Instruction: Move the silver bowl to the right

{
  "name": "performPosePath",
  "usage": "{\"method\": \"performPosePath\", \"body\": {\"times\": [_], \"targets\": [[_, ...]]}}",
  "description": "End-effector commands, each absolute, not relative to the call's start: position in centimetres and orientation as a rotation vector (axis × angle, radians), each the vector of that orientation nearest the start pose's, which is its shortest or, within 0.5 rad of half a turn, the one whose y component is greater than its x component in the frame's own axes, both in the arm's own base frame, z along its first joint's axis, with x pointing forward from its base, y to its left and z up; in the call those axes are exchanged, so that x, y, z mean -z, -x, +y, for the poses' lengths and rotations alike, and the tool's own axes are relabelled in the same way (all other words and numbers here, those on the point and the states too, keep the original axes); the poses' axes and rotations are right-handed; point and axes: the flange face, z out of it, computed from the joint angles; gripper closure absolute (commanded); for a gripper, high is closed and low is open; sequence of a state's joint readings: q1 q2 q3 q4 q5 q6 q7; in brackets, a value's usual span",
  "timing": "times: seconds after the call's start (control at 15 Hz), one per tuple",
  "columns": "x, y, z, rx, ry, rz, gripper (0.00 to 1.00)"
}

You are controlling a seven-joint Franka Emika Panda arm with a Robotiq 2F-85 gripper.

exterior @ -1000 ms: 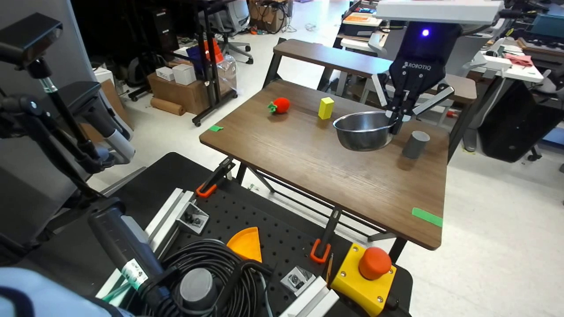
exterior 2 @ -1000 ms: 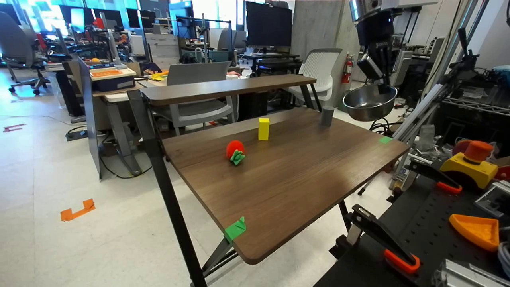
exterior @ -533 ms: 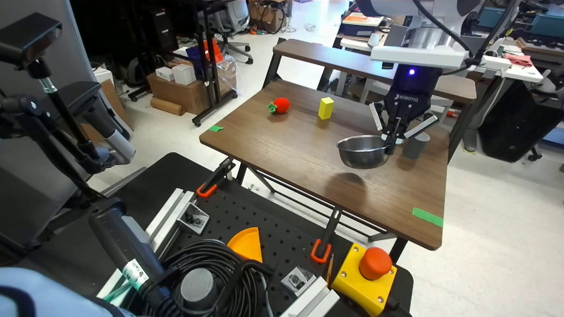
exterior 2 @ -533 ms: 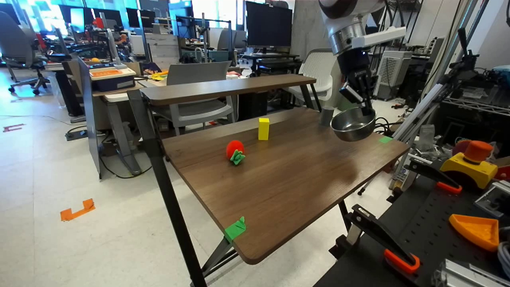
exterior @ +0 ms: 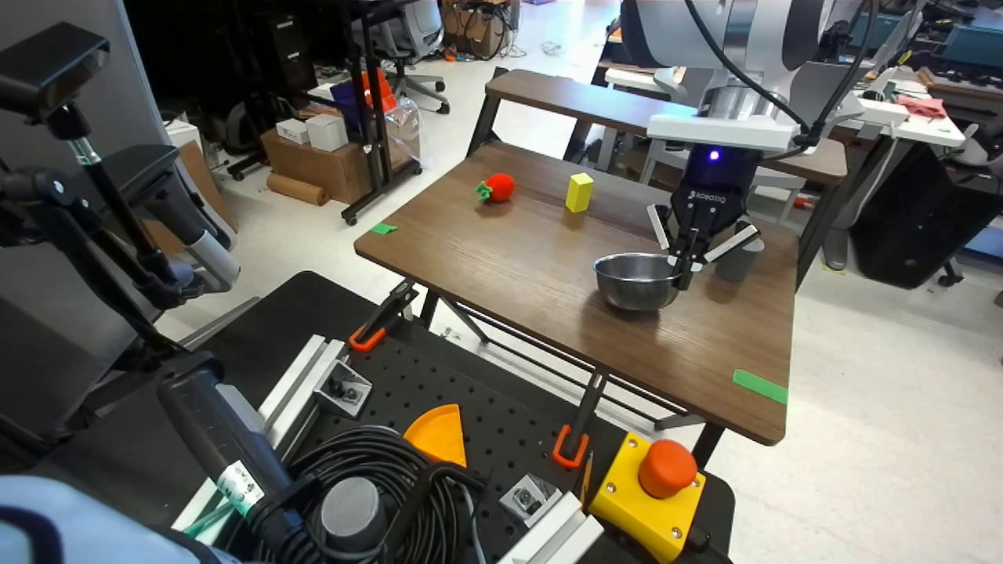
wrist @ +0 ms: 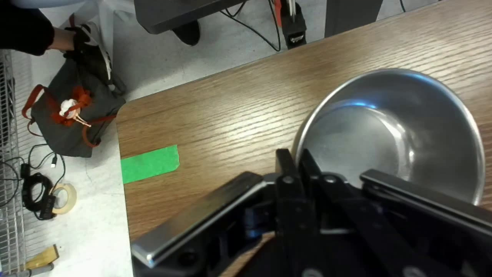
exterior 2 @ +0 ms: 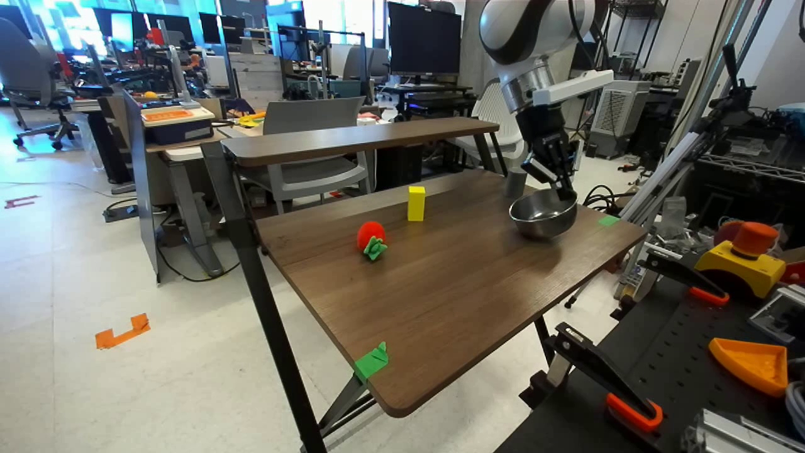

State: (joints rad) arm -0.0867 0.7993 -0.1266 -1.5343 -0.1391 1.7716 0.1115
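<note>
The silver bowl (exterior: 631, 293) is a shiny round metal bowl near the front right part of the brown table in an exterior view; it also shows in an exterior view (exterior 2: 539, 220) and in the wrist view (wrist: 357, 138). My gripper (exterior: 683, 276) is shut on the bowl's rim, with one finger inside and one outside, as the wrist view (wrist: 295, 156) shows. The bowl is nearly level and at or just above the table top; I cannot tell if its base touches. The bowl's near rim is partly hidden by my fingers in the wrist view.
On the brown table (exterior: 501, 251) stand a gray cylindrical cup (exterior: 735, 265) just behind my gripper, a yellow block (exterior: 579, 193) and a red tomato-like object (exterior: 498, 187). A raised shelf (exterior: 580, 98) runs along the back. Green tape (exterior: 760, 386) marks a corner.
The arm came down with the bowl in the gripper, from well above the table to its surface. In the last half second the bowl dropped slightly and levelled. The other objects have not moved.
</note>
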Motion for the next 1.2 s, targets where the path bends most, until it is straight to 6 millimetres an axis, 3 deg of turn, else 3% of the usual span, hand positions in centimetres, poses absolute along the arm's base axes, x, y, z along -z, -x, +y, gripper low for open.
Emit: {"method": "performPosePath", "body": {"times": [0.0, 0.33, 0.47, 0.6, 0.67, 0.87, 1.13], "targets": [[-15.4, -62.3, -13.6, -1.033, 3.195, 0.369, 0.68], [-17.8, -60.8, -11.8, -1.095, 3.286, 0.199, 0.33], [-19.7, -60.4, -10.4, -1.022, 3.326, 0.162, 0.19], [-22.3, -60.0, -8.6, -0.859, 3.259, 0.207, 0.04], [-19.3, -61.5, -9.8, -0.978, 3.288, 0.198, 0.2], [-22.3, -60.8, -8.6, -0.891, 3.276, 0.195, 0.04], [-22.2, -60.3, -8.8, -0.893, 3.271, 0.199, 0.04]]}}
